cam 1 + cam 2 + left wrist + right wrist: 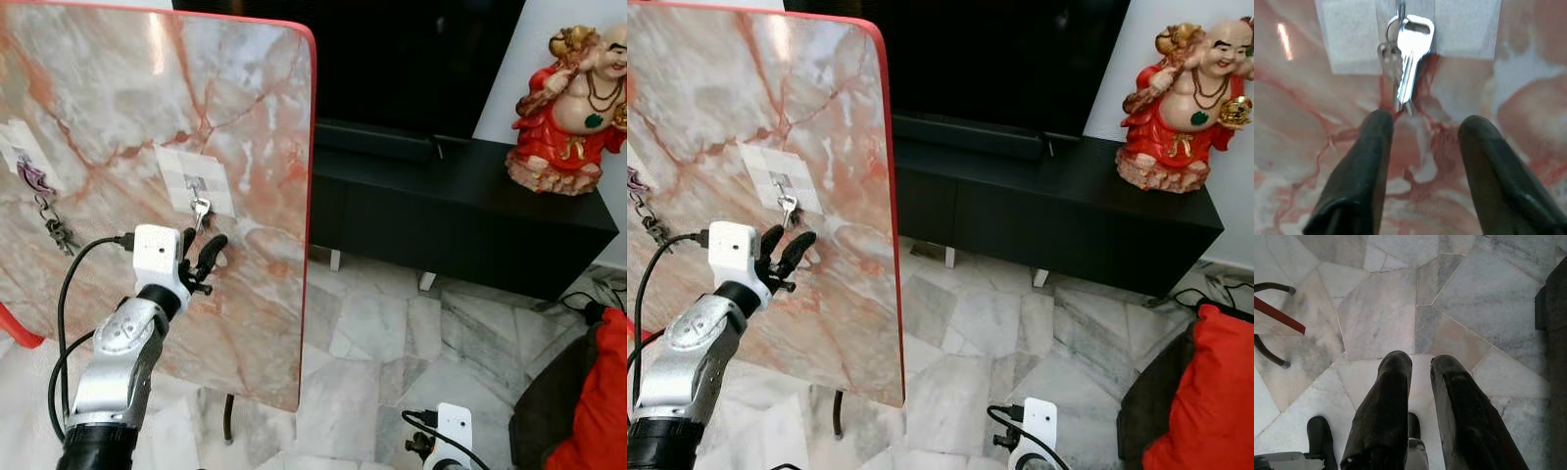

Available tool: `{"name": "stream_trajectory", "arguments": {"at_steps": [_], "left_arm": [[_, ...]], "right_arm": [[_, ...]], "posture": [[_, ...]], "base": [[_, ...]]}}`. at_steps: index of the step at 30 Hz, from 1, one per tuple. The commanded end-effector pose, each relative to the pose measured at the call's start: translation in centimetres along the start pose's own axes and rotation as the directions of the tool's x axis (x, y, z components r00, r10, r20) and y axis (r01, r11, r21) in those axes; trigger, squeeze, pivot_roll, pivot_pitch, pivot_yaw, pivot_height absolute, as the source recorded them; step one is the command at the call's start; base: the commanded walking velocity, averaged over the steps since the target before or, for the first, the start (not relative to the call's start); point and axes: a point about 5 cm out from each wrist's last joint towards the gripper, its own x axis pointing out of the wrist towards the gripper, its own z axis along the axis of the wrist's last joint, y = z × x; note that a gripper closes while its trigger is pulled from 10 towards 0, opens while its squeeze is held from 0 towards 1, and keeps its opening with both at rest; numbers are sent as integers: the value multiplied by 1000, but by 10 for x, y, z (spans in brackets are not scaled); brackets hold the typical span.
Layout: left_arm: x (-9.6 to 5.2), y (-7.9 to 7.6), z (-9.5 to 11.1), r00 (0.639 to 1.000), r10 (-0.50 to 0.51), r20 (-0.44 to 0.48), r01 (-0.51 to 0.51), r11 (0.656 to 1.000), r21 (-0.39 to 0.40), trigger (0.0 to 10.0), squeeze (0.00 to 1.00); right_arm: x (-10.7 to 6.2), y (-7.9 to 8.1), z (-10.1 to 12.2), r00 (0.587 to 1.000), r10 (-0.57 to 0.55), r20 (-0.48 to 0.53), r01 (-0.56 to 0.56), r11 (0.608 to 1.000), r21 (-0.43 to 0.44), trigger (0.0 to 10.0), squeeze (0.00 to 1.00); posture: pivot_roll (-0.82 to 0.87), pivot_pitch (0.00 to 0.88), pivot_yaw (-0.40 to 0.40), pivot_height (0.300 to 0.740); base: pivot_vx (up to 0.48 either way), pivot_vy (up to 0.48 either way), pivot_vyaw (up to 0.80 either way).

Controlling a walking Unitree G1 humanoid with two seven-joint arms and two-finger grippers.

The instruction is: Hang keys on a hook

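hovering our left gripper (pixel 206 257) just below the keys (pixel 1405 63), which hang lengthwise on the hook (pixel 195 183) of the marble board (pixel 118 88); fingers (pixel 1359 171) spread, gripping nothing; right gripper (pixel 1418 406) idle, nearly closed.

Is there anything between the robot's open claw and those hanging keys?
Nothing: the left wrist view shows bare marble board between the left gripper and the keys.
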Motion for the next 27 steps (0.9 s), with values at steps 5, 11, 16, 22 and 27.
{"name": "stream_trajectory", "arguments": {"at_steps": [5,11,16,22,27], "left_arm": [[-16,-4,-9,1000,-14,-25,13,999,-44,10000,796],[-38,-3,-66,974,-4,-228,-15,996,-82,10000,0],[-57,-2,-112,920,41,-389,-82,993,-88,10000,0],[-76,6,-155,811,132,-570,-180,983,-29,10000,0],[-108,5,-194,642,202,-740,-249,967,49,10000,0]], "right_arm": [[0,-5,-1,1000,-20,-5,20,1000,17,10000,0],[-1,-7,-2,1000,-27,-9,27,999,18,10000,0],[-1,-10,-3,999,-34,-12,34,999,18,10000,0],[-2,-12,-6,999,-40,-25,41,999,11,10000,0],[-3,-16,-12,998,-49,-40,50,999,15,10000,0]], "posture": [[52,0,-58,740],[53,0,-57,740],[41,0,-53,740],[36,0,-49,740],[28,0,-38,740]], "base": [[0,0,0],[0,0,0],[0,0,0],[0,0,0],[0,0,0]]}}
